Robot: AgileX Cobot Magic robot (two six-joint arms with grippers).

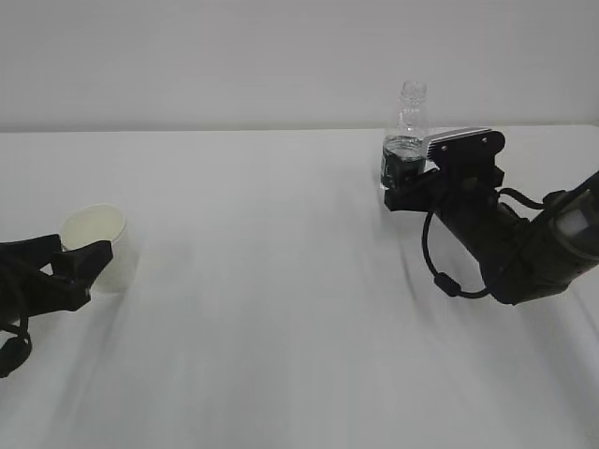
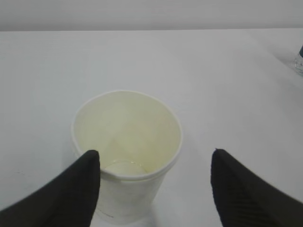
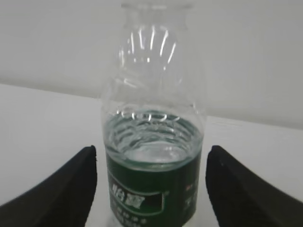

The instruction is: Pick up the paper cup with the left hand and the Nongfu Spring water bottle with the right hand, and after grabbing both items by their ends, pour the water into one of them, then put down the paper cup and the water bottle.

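The paper cup stands upright at the table's left. In the left wrist view the cup is between my left gripper's fingers: the left finger touches its rim, while the right one stands well clear, so the gripper is open. The Nongfu Spring water bottle stands uncapped at the back right. My right gripper is open around its green label, with a narrow gap on each side. Water fills the bottle to just above the label.
The white table runs back to a pale wall. The right arm's looped cable hangs near the surface. In the left wrist view the bottle's edge shows at the far right.
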